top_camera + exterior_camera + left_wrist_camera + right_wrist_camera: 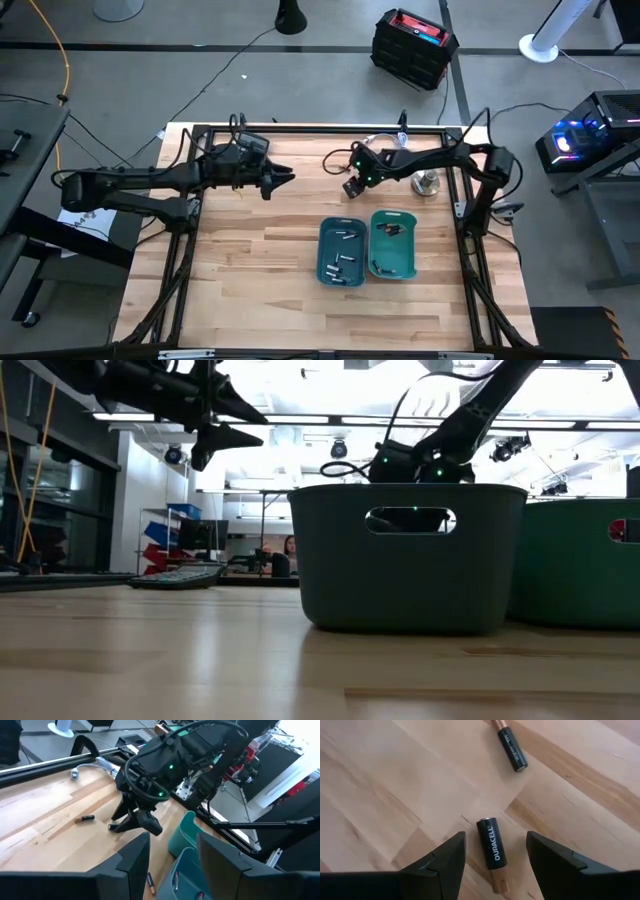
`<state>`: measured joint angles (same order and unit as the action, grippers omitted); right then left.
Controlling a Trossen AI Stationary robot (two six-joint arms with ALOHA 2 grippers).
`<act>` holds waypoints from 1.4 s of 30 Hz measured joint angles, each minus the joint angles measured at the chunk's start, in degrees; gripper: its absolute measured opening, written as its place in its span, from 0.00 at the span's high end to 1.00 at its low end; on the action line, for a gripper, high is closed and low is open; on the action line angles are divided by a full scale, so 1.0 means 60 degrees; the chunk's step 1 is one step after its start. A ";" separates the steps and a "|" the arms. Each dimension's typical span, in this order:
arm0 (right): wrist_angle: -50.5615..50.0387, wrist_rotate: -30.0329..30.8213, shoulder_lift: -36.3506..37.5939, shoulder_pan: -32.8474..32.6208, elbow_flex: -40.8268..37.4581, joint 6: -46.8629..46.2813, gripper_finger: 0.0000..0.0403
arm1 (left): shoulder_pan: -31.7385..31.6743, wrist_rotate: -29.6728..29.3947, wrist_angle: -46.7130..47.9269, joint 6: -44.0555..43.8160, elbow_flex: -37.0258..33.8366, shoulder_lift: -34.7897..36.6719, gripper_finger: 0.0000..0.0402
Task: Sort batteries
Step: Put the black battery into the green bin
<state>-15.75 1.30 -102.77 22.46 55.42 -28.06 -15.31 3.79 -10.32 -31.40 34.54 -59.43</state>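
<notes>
My right gripper (495, 839) is open and low over the far middle of the table (250, 260), its fingers standing on either side of a black-and-copper battery (493, 853) that lies flat on the wood, without touching it. A second such battery (510, 748) lies a little beyond. In the left wrist view the right gripper (134, 821) shows with one battery (85, 818) near it. My left gripper (283, 179) is open and hangs raised to its left. Light batteries (341, 262) lie in the blue bin (322, 250), dark ones (390, 230) in the green bin (412, 245).
The two bins sit side by side near the table's middle right. A small metal cup (428, 182) and a white cable (375, 142) lie by the far right edge, and a calculator (180, 575) by the far left. Bare wood spreads on the near left. A person (290, 552) sits far behind.
</notes>
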 joint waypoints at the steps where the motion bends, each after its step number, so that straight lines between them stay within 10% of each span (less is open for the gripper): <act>1: 0.0007 0.0072 -0.0084 -0.0029 0.0001 0.0168 0.50 | 0.0000 0.0000 0.0009 -0.0001 0.0000 -0.0009 0.61; 5: -0.0294 0.0828 -0.0317 -0.0253 0.0062 0.0296 0.54 | 0.0000 0.0000 0.0021 0.0015 0.0000 -0.0013 0.61; 12: -0.1465 0.2208 0.0250 -0.1158 -0.0028 0.0682 0.94 | -0.0007 -0.0166 0.0041 0.0294 0.0000 -0.0013 0.61; 19: -0.3776 0.3465 0.2854 -0.1848 -0.0015 -0.0493 0.90 | -0.0107 -0.1304 0.0038 0.0668 0.0000 -0.0013 0.61; 26: -0.4941 0.2498 0.5144 -0.3764 0.0004 -0.3654 0.95 | -0.0528 -0.1158 0.0035 0.0835 0.0000 -0.0031 0.61; 34: -0.5358 0.1446 0.4262 -0.5878 0.0000 -0.5862 0.83 | -0.0895 -0.1089 0.0031 0.0849 0.0000 -0.0031 0.61; 42: -0.5384 0.1039 0.3447 -0.5642 0.0002 -0.5562 0.66 | -0.0956 -0.0557 0.0035 0.0741 0.0000 -0.0031 0.61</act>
<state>-48.05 7.53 -82.08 -11.39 55.43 -61.43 -21.05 0.45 -10.11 -26.95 34.54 -59.61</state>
